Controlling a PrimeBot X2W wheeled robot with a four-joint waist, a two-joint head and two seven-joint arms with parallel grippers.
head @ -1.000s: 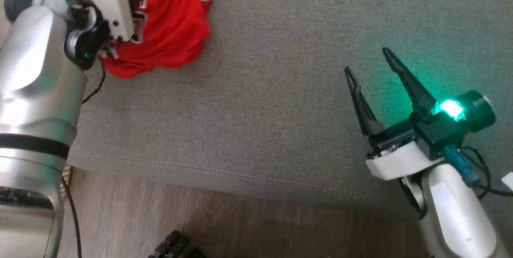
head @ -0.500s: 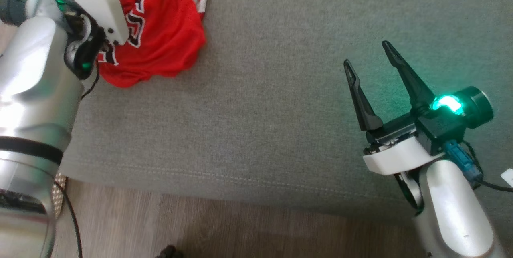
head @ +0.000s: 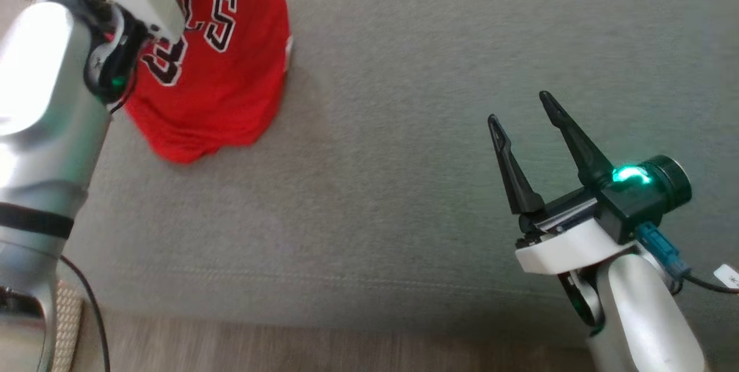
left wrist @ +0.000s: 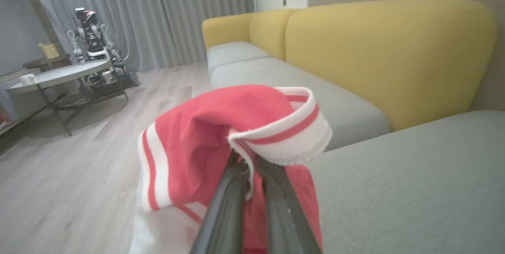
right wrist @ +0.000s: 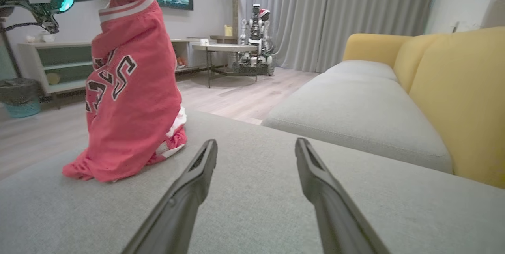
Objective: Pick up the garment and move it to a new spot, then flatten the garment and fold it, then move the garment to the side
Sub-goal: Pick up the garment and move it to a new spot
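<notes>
You are in the pick-up step: your left tool (left wrist: 248, 167) is pressed together on the striped trim of the red garment (right wrist: 134, 100), which hangs from it with its lower edge resting on the grey cushion (head: 404, 216). Your right tool (head: 519, 109) hovers spread and empty, well apart from the garment. Next, I judge, you must lift until the garment clears the cushion and carry it over the bare stretch beside it. The cushion is a flat woven sofa seat; beyond the garment lie a wood floor (left wrist: 59, 175), a round table (right wrist: 221, 47) and grey curtains (right wrist: 335, 9).
</notes>
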